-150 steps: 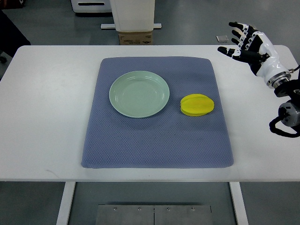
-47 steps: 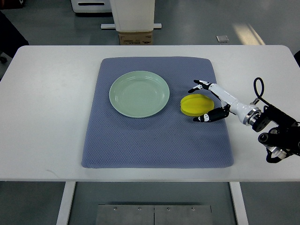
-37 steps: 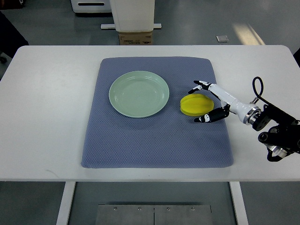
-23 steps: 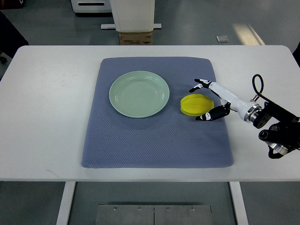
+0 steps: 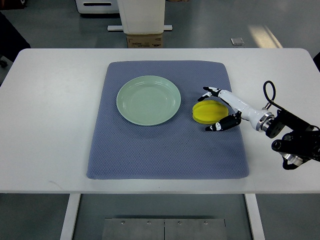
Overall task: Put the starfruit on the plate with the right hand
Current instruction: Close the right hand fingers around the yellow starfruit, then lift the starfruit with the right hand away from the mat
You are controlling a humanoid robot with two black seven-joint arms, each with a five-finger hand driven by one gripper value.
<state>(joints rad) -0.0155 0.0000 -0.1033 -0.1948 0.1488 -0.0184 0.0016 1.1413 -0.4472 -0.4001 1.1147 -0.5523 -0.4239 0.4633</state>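
A mat [image 5: 165, 150] lies on the middle of the table [image 5: 50, 125]. The plate [image 5: 148, 100] sits on its far half, left of centre. The starfruit [image 5: 209, 111] rests to the plate's right, apart from it, with the right hand [image 5: 225, 107] around its right side.

Bright, even overhead light w/ no harsh glare; the white table [image 5: 55, 125] reads clean, not blown out. Shadows are soft & short, just a faint dark rim under the plate [image 5: 148, 100] & starfruit [image 5: 209, 111]. Focus sharp across the frame; a pale light patch on the floor [image 5: 262, 35] top right.
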